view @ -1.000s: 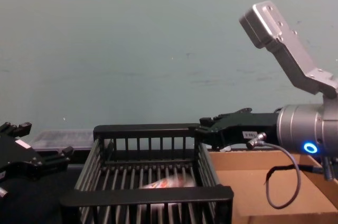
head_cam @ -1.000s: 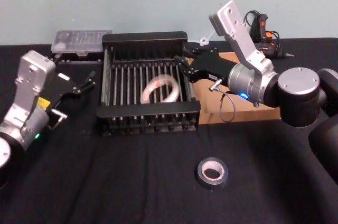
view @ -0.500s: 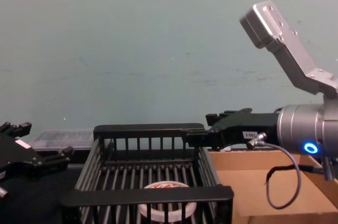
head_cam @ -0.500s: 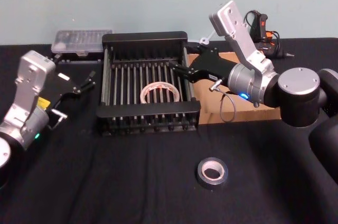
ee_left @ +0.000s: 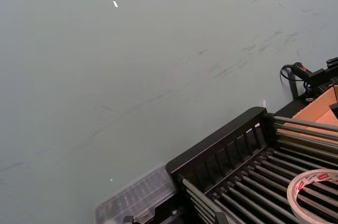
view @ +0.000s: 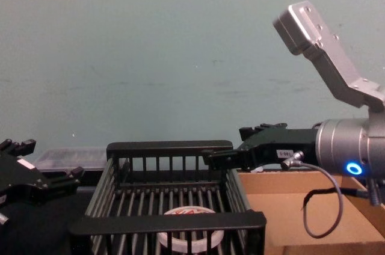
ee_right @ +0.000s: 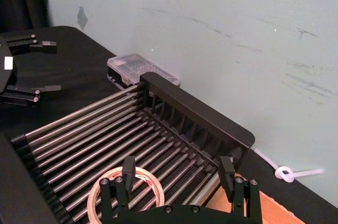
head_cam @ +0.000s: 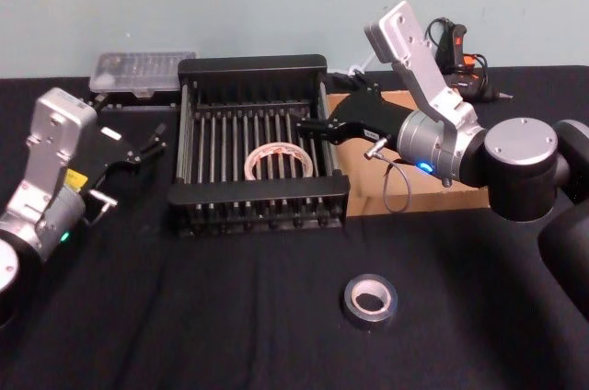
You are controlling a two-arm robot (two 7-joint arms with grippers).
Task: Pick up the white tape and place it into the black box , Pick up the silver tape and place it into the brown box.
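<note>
Lying apart: two tape rolls [head_cam: 277, 159] [head_cam: 371, 301].

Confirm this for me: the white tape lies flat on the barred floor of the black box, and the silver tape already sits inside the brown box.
Half right. The white tape does lie flat on the barred floor of the black box. The silver tape, though, is not inside the brown box: the head view shows it on the black tablecloth, nearer the robot than either box.

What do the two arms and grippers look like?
Both arms have silver metal links and black grippers with thin black fingers. The right arm has a blue light and a grey looped cable. The left arm has a small green light and a yellow label.
</note>
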